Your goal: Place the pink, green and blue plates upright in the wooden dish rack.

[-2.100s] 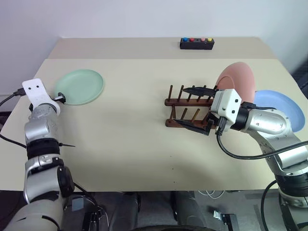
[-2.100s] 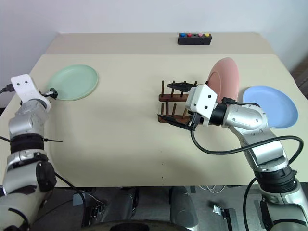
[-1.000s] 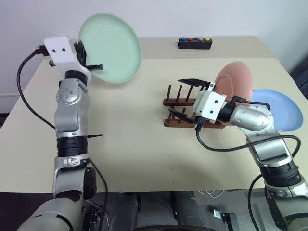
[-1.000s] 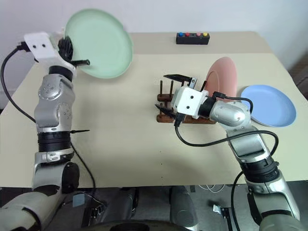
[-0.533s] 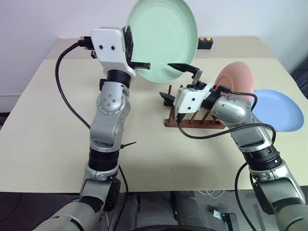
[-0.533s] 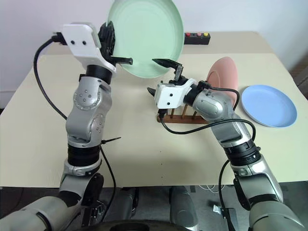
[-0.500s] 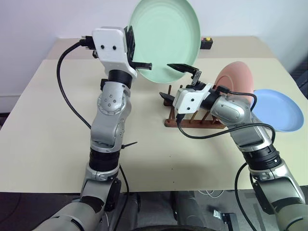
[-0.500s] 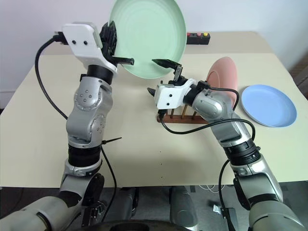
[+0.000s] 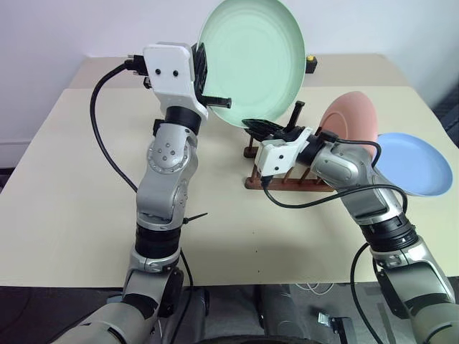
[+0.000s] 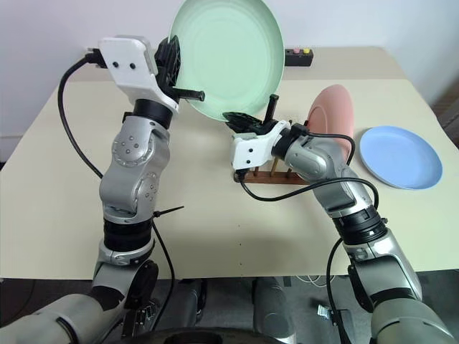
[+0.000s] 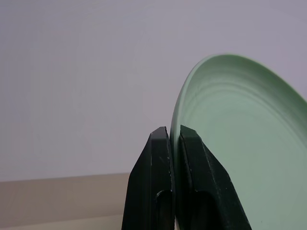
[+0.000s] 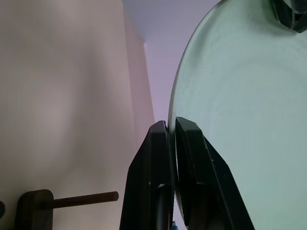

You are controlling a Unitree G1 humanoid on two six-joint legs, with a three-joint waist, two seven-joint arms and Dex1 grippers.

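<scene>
The green plate (image 9: 252,59) is up in the air above the tabletop (image 9: 86,186), held almost upright with its hollow face toward the robot, and both claws have it by the rim. The left claw (image 9: 212,101) is pinched tight on the plate's left edge; in the left wrist view its two black fingers (image 11: 159,191) sit closed with the thin rim between them. The right claw (image 9: 259,127) has come in from the other side and is clamped on the bottom edge of the same plate, its fingers (image 12: 158,182) drawn together on the rim in the right wrist view. Just beneath and behind that claw stands the wooden dish rack (image 9: 287,179), dark pegs upright on the tabletop, partly hidden by the right arm. The pink plate (image 9: 355,122) already stands on edge at the rack's right end, leaning a little. The blue plate (image 9: 416,165) lies flat on the tabletop further right, just beside the pink one. At the far edge of the tabletop a black box (image 10: 297,56) with coloured buttons peeks out from behind the green plate.
</scene>
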